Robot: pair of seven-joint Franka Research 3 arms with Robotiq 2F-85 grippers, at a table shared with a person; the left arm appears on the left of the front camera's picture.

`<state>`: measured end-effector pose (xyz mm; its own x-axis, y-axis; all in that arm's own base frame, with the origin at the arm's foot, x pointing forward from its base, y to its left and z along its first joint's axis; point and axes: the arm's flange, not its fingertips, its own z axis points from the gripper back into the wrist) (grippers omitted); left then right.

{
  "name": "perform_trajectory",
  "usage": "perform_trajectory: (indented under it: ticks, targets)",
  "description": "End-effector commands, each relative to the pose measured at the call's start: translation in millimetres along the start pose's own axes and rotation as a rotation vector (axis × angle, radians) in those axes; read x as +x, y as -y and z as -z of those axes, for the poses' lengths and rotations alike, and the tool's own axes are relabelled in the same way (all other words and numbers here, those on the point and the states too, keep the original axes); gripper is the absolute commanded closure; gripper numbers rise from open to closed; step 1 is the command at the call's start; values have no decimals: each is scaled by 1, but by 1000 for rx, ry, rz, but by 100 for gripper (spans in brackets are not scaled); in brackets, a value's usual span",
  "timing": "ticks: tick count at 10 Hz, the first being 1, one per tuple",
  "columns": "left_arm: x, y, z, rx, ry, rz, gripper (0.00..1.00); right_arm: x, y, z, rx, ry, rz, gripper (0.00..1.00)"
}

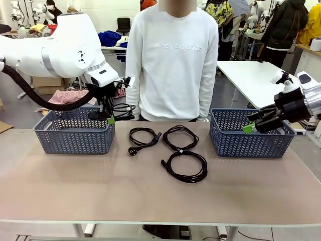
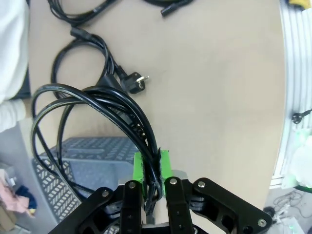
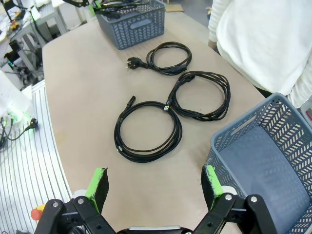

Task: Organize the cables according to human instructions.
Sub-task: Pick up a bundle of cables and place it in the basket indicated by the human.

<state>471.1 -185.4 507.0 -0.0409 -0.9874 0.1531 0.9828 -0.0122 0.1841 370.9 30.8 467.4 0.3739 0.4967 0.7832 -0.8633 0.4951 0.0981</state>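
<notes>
My left gripper (image 1: 110, 118) is shut on a coiled black cable (image 1: 123, 110), which hangs above the right end of the left blue basket (image 1: 74, 133). In the left wrist view the green pads (image 2: 140, 168) clamp the cable's strands (image 2: 100, 103) over that basket (image 2: 85, 163). Three more coiled cables lie on the table between the baskets: one with a chunky plug (image 1: 143, 136), one beside it (image 1: 180, 136), one nearer me (image 1: 186, 166). My right gripper (image 1: 250, 127) stands open and holds nothing, over the right blue basket (image 1: 251, 135). Its wrist view shows those cables (image 3: 168, 57) (image 3: 201, 95) (image 3: 146, 131).
A person in a white sweatshirt (image 1: 171, 60) stands at the far edge, between the baskets. The right basket (image 3: 265, 161) looks bare inside. A white table (image 1: 256, 75) stands behind on the right. Open tabletop (image 1: 150, 196) stretches along my side.
</notes>
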Motion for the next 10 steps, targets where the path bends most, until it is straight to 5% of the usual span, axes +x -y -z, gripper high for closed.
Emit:
perform_trajectory:
  ticks: [1, 10]
  targets:
    - [-29, -2, -8, 43, -43, -7, 85, 0, 4, 3, 1, 32, -27, 0]
    - [-140, -50, 13, 84, -100, -45, 85, 0, 4, 3, 1, 32, -27, 0]
